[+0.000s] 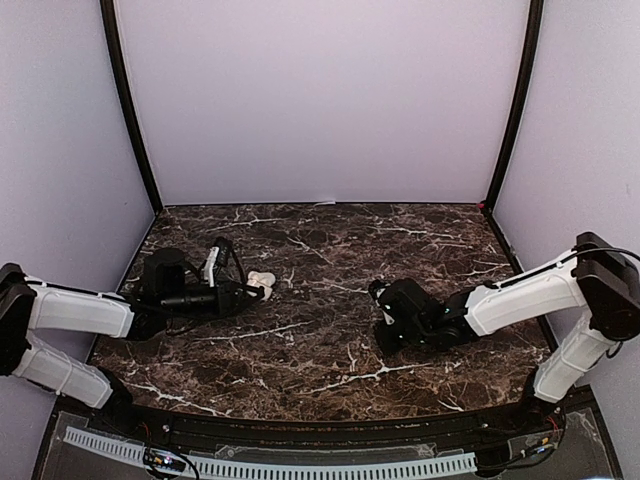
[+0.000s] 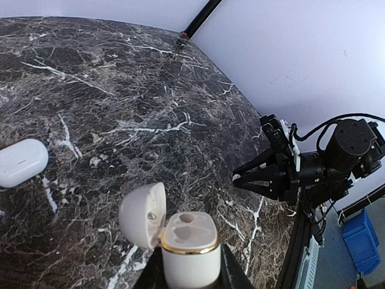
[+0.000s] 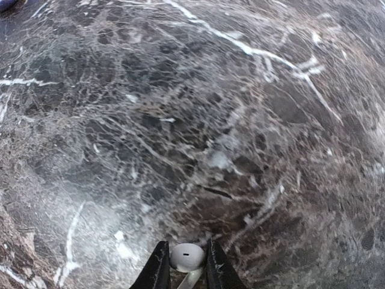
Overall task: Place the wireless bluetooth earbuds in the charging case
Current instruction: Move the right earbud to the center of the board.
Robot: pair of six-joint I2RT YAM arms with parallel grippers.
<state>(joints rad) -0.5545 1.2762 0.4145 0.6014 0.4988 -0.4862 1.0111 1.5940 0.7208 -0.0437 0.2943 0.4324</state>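
Earbud (image 3: 187, 257), the white one, is loose between the two opening fingers of my right gripper (image 3: 186, 248), down close to the dark marble table (image 3: 180, 90). On the other side, my left gripper (image 2: 191, 276) is clamped around the charging case (image 2: 191, 244), which stands upright with its lid (image 2: 143, 215) flipped open sideways. A second white case (image 2: 21, 161), closed, lies well apart on the marble.
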